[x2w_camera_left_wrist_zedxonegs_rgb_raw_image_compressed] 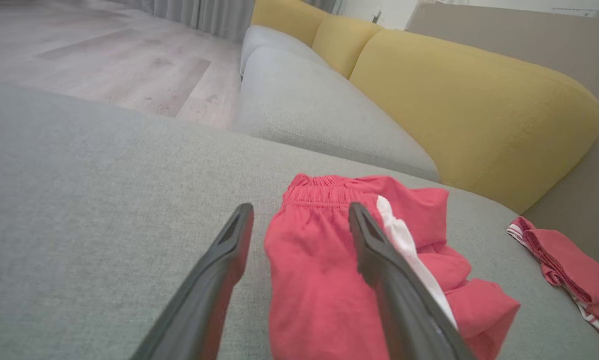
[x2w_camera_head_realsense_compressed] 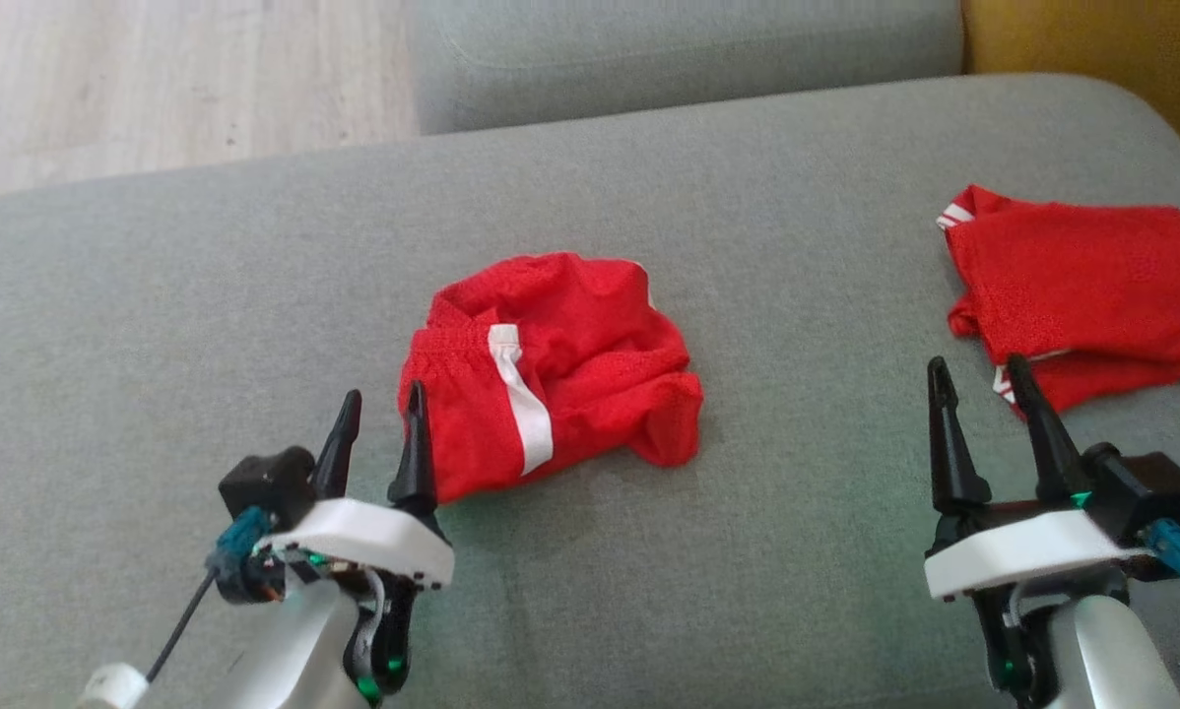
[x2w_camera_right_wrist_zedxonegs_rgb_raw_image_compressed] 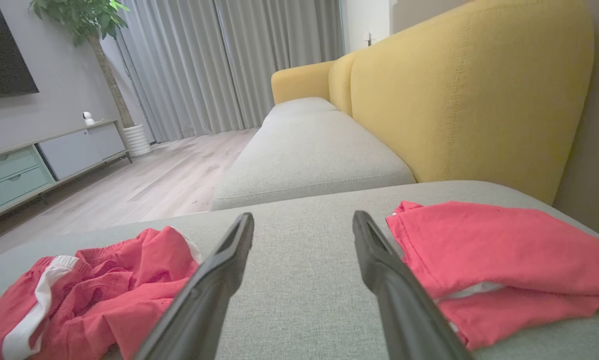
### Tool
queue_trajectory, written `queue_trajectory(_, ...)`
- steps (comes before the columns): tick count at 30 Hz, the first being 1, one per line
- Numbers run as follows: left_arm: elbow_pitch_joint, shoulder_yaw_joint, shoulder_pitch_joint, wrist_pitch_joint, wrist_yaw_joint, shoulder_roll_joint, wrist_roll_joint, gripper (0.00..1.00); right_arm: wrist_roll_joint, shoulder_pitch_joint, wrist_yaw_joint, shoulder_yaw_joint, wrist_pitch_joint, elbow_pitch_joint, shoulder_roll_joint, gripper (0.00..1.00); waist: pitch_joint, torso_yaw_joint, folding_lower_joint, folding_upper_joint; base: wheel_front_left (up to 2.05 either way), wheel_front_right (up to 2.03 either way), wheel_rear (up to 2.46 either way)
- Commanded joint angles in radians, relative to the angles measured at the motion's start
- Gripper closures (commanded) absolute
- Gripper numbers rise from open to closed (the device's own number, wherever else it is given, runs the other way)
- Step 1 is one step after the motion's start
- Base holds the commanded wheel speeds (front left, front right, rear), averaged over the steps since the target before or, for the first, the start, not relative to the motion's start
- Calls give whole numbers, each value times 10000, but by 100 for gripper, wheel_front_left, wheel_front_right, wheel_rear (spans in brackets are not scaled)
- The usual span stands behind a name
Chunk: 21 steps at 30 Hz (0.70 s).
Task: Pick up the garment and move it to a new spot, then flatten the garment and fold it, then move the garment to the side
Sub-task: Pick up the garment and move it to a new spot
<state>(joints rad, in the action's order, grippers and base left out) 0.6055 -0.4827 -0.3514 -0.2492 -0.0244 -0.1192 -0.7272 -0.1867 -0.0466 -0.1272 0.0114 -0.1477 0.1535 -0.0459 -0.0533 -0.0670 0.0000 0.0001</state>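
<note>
Evidently the crumpled red garment [x2w_camera_head_realsense_compressed: 590, 345] lies bunched in the middle of the grey cushion [x2w_camera_head_realsense_compressed: 206, 295], well apart from a folded red piece [x2w_camera_head_realsense_compressed: 1082, 276] at the right. The left gripper [x2w_camera_head_realsense_compressed: 378, 438] hovers spread and empty just beside the heap's near-left edge; the right gripper [x2w_camera_head_realsense_compressed: 989, 418] is likewise spread, holding nothing. Flattening looks like the step in hand: pinch the waistband near the white stripe [x2w_camera_head_realsense_compressed: 529, 414] with one gripper, a leg hem with the other, and draw them apart low over the cushion.
</note>
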Motion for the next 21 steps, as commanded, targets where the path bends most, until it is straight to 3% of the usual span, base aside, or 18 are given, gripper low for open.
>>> queue_trajectory(1, -505, 373, 17, -122, 53, -324, 265, 0, 106, -44, -35, 255, 12, -303, -43, 0, 216, 137, 0, -1, 0, 0, 0)
queue_trajectory(8, -1544, 223, 993, -124, -138, -867, 1036, 0, 235, 398, -35, 465, 144, -223, -43, 0, 683, 364, 0, -1, 0, 0, 0)
queue_trajectory(21, -3681, 809, 3348, -125, -1146, -1406, 1599, 0, 138, 1082, -35, 908, 103, 57, -43, 0, 1040, 653, 0, -1, 0, 0, 0)
